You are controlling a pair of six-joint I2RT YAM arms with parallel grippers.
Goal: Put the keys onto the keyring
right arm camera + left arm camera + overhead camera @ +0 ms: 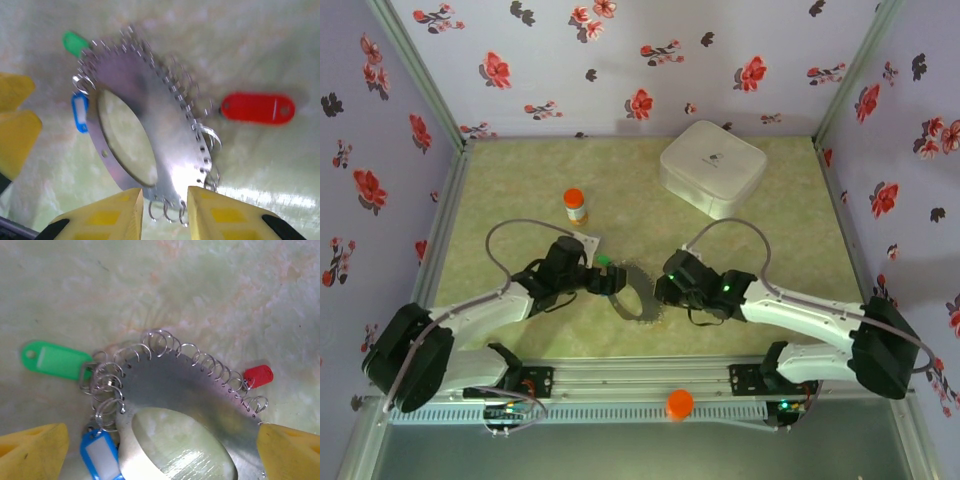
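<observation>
The left gripper (162, 440) is spread wide, its yellow fingers (35, 450) either side of the keyring (190, 390) and gripping nothing. The right gripper (165, 197) is closed partway and hovers above the keyring's near rim, holding nothing. A green tag (55, 360), a blue tag (102, 455) and a red tag (257, 108) hang from its small rings.

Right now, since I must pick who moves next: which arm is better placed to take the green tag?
Left. The left fingers, open, straddle the keyring beside the green tag; the right fingers are part open above its opposite end, holding nothing.
</observation>
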